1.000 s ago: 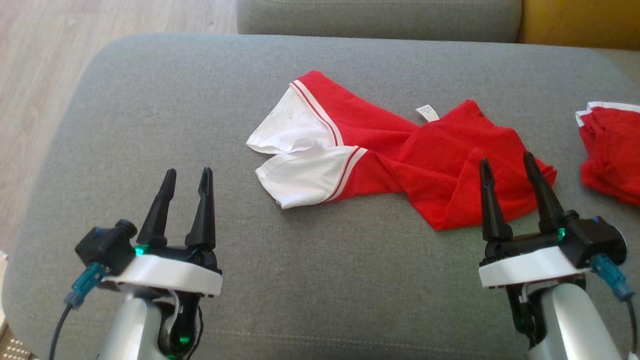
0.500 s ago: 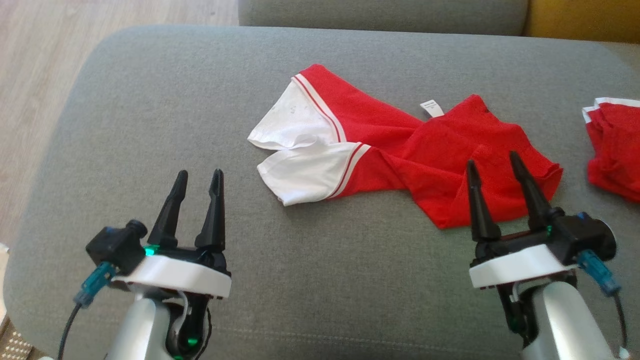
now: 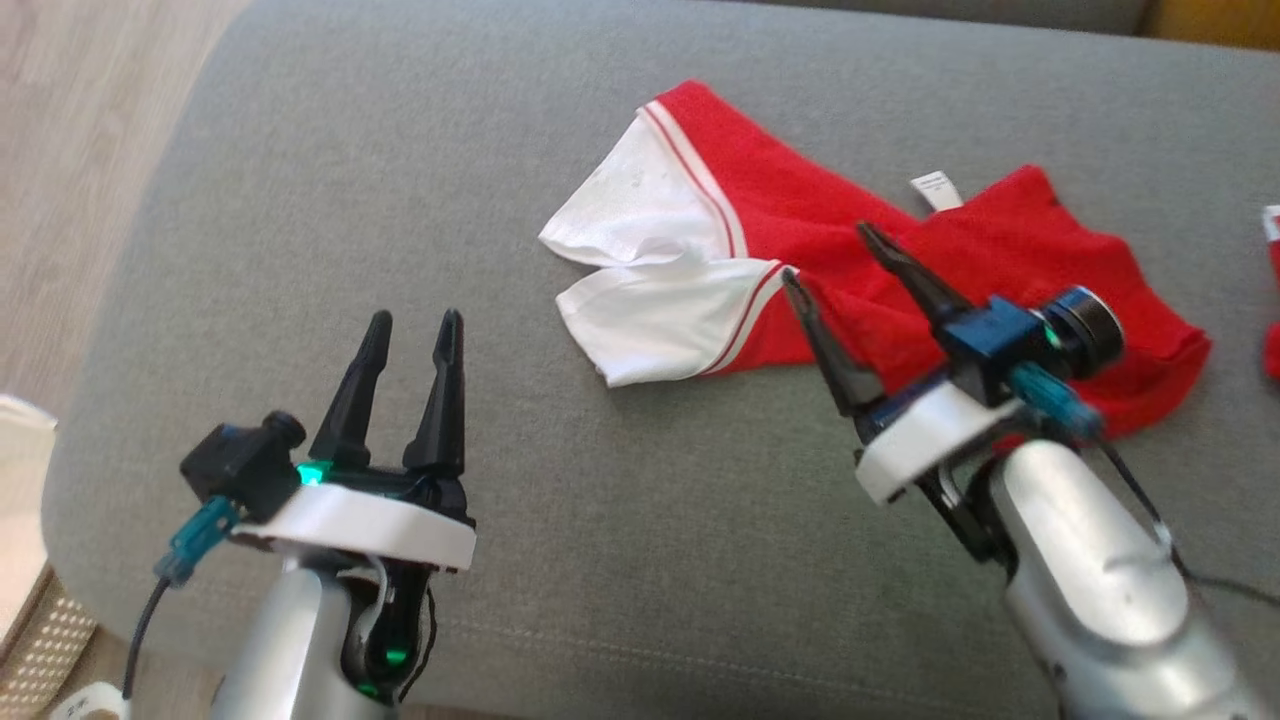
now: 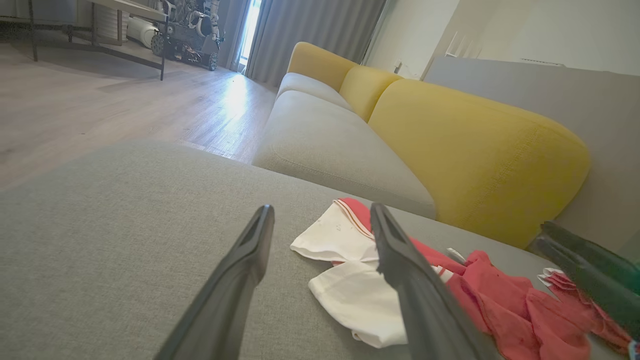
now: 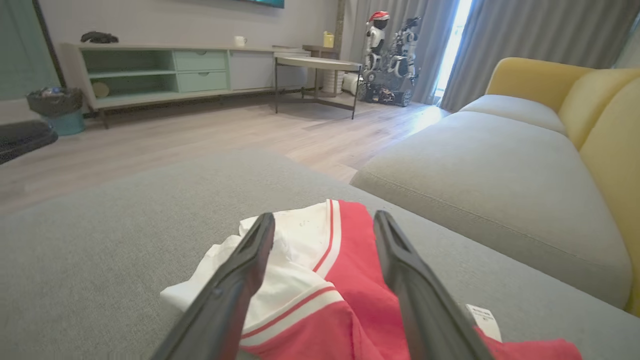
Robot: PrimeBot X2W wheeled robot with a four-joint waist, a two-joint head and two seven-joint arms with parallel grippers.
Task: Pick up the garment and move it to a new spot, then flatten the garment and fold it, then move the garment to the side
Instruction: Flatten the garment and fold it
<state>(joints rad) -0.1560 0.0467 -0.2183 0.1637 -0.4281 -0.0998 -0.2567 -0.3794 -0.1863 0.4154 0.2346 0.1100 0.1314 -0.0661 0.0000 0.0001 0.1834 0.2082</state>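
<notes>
grey cushion (image 3: 300,150) wide and bare on the left half, rounded left edge dropping to wood floor (image 3: 60,140). garment (image 3: 1010,230) crumpled right of centre — white panels toward the middle, red body running right, well clear of the front edge. second red piece (image 3: 1272,350) at the far right border. left gripper (image 3: 413,320) over bare fabric, jaws spread, nothing between them. right gripper (image 3: 823,250) angled over the garment's red-white seam — jaws spread wide, gripping nothing; contact with cloth unclear.

Left gripper (image 3: 415,315) open, upright — right gripper (image 3: 826,249) open, tilted left.
</notes>
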